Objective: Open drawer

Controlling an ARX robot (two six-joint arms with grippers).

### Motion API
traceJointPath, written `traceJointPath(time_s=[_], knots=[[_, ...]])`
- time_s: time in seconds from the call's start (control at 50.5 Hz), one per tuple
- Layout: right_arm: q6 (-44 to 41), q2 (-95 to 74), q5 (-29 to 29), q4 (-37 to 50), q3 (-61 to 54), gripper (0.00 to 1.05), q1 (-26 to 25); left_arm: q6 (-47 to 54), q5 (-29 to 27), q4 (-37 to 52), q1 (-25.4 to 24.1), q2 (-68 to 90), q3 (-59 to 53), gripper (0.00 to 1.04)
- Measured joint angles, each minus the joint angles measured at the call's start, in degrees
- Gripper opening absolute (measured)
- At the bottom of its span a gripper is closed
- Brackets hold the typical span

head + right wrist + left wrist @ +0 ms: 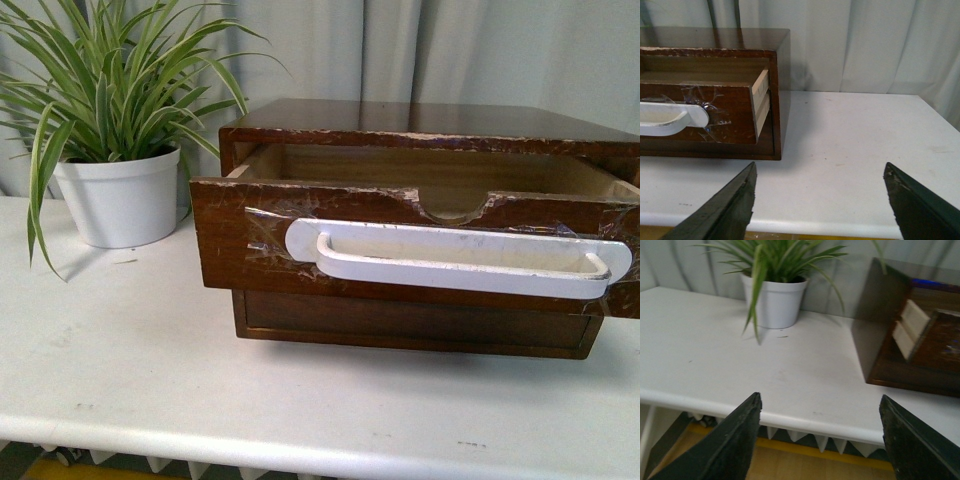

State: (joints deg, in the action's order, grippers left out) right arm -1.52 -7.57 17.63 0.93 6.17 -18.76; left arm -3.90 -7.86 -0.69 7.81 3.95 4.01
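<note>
The drawer (240, 235) is dark brown wood and stands pulled out of its cabinet (420, 118), its pale inside showing. A long white handle (455, 260) is taped across its front, below a half-round notch (455, 208). The right wrist view shows the drawer's corner (735, 107) and the handle's end (675, 117). In the left wrist view the drawer's side (940, 347) sticks out of the cabinet. My left gripper (820, 407) is open over the table's front edge, empty. My right gripper (819, 172) is open too, off the cabinet's right corner, holding nothing. Neither arm shows in the front view.
A spider plant in a white pot (120, 195) stands on the white table (150, 370) left of the cabinet. A plain lower drawer (415, 322) sits under the open one. Grey curtains (865, 45) hang behind. Bare tabletop (855, 135) lies right of the cabinet.
</note>
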Motion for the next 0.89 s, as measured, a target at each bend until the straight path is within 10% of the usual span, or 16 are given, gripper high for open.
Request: traceJointPath(time_s=[0.396,0.89], knots=[[0.81,4.5,-16.59,-1.16,-2.78,0.04,15.37,3.21,7.58,0.37,-7.58,-3.54,-3.28,0.04],[0.92,7.34,-17.55,-1.09,-5.75,0.01,18.56,3.48,7.78,0.37,-7.61,-3.78,-3.28,0.04]])
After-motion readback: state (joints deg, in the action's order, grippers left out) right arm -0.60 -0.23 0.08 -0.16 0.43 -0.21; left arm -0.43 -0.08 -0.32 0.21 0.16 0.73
